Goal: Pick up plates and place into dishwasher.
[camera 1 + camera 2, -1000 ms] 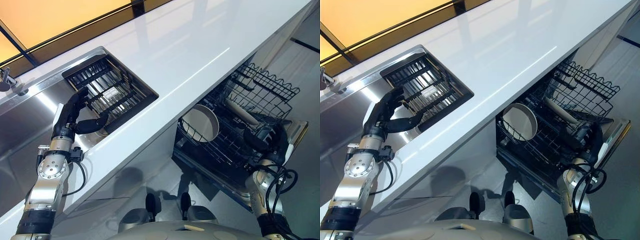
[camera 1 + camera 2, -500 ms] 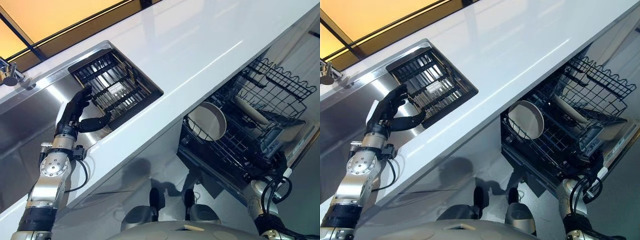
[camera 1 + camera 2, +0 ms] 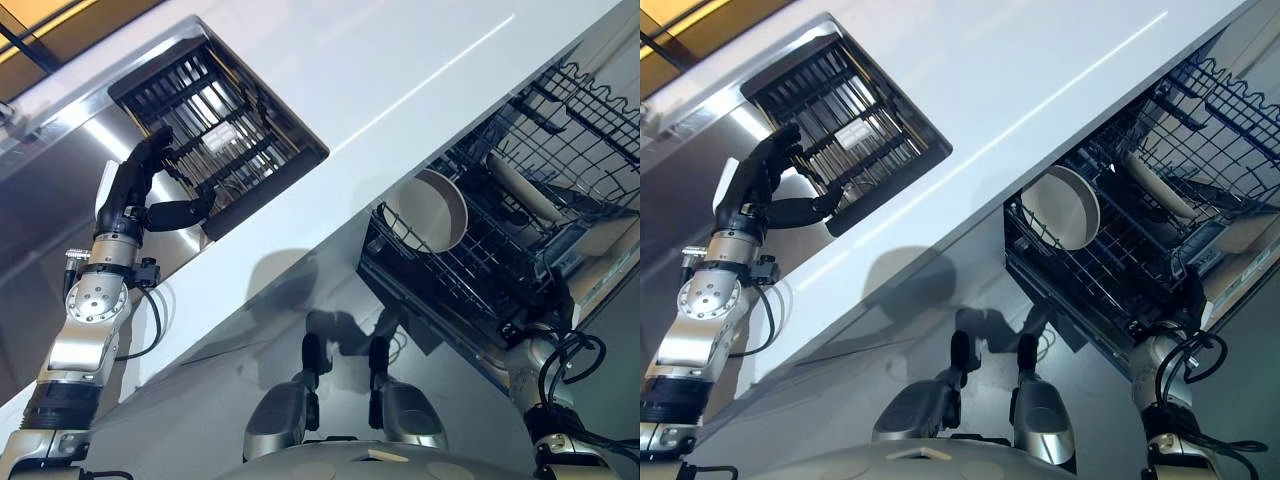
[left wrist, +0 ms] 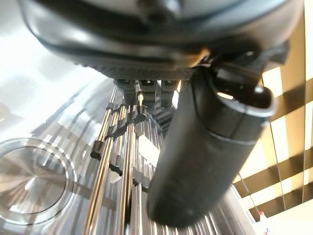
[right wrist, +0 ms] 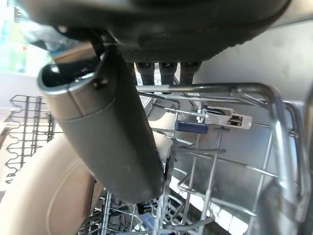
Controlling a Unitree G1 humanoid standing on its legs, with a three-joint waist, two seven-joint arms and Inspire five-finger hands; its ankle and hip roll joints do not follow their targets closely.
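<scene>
Left eye view gives you the layout: the white tabletop (image 3: 330, 60) runs across, with the steel sink (image 3: 60, 190) at your left and the dishwasher's pulled-out rack (image 3: 500, 240) below at your right. One round plate (image 3: 428, 208) already lies open side up in that rack, with another pale dish (image 3: 520, 190) deeper in. The dark slatted drying rack (image 3: 215, 120) sits in the sink; I see no plate in it, so check before you commit. Your left robot hand (image 3: 135, 195) rests at that rack's near edge, fingers relaxed and thumb spread, holding nothing. Your right robot hand (image 5: 112, 127) hangs beside the dishwasher rack's wire rim, fingers straight and empty. Reach slowly, and keep your fingers clear of the slats.
</scene>
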